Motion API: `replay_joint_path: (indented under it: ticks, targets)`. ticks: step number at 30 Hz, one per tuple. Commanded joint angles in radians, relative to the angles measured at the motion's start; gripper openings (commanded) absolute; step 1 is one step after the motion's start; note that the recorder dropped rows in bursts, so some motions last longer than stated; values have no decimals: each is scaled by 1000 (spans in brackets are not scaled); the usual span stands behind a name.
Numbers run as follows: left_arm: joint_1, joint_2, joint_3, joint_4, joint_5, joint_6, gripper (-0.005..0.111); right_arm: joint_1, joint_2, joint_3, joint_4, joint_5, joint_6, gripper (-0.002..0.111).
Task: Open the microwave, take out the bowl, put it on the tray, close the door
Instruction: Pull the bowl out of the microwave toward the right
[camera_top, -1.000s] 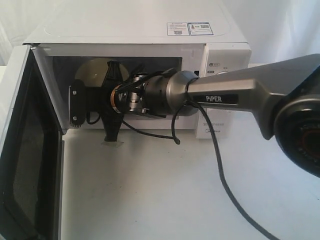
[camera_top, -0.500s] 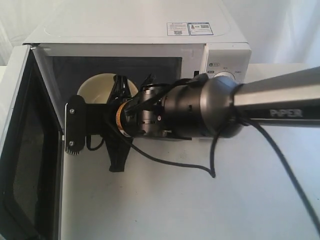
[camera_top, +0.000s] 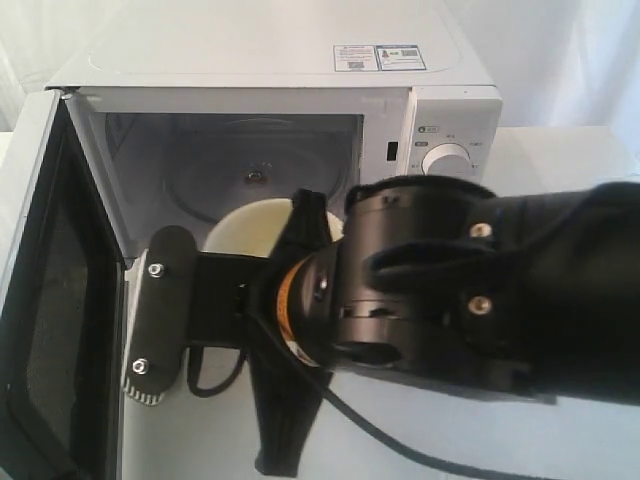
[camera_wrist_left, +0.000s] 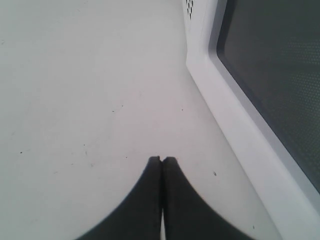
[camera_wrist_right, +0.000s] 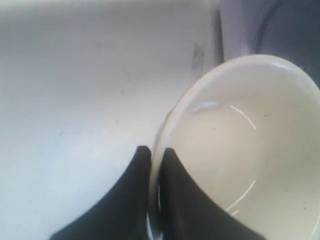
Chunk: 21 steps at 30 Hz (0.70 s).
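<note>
The white microwave stands with its door swung wide open to the left. My right gripper is shut on the rim of the cream-yellow bowl, one finger inside and one outside. In the exterior view the bowl hangs tilted just in front of the cavity opening, half hidden by my right arm. Out by the open door, my left gripper is shut and empty over the white table. No tray is in view.
The clear glass turntable lies bare inside the cavity. The control panel with its round knob is at the right. A black cable trails under the right arm. The right arm fills the lower right of the exterior view.
My right arm has drawn back out of the cavity toward the camera with the bowl in its grip. The bowl has come out and lower, uncovering the turntable.
</note>
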Motion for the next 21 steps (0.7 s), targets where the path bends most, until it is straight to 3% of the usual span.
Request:
replay_joint_path:
  ticks: [1,5,13,21]
  targets:
    - [2,-4,4,-6,3,4,0,12,-82,16,102,236,26,0]
    - [2,-4,4,-6,3,4,0,0,-130,69,89,361,93,0]
    - [2,-4,4,-6,3,4,0,-122,-206,226,49,301,226,0]
    - [2,-4,4,-6,3,4,0,-299,-210,377,1,26,301,0]
